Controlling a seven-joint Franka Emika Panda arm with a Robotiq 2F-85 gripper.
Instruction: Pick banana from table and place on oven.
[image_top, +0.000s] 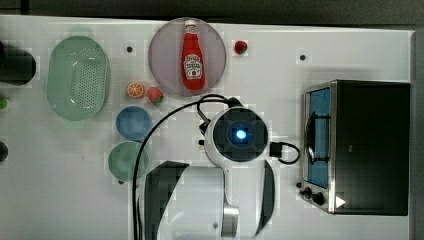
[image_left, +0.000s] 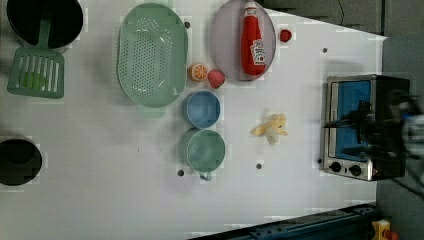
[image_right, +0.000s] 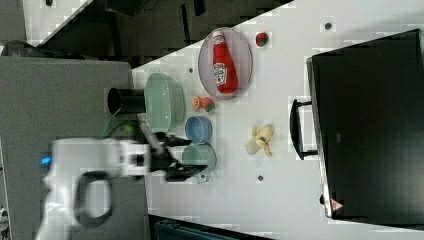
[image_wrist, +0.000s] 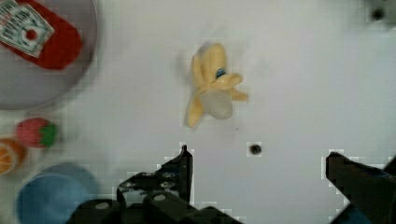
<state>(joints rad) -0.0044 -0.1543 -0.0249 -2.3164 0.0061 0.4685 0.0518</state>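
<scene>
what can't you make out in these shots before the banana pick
- Banana in the top view: covered by the arm's wrist.
- End effector in the wrist view: open, its body cut off by the picture's edge.
- Oven door in the left view: partly behind the blurred arm.
- Oven interior: hidden behind the tinted glass.

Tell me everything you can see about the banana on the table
The banana is a small pale yellow toy, partly peeled, with peel flaps splayed around a whitish core and a tiny blue mark. It looks like plastic. It lies flat on the white table, between the bowls and the oven, touching nothing else. The open pincer hovers nearby, not touching it.
</scene>
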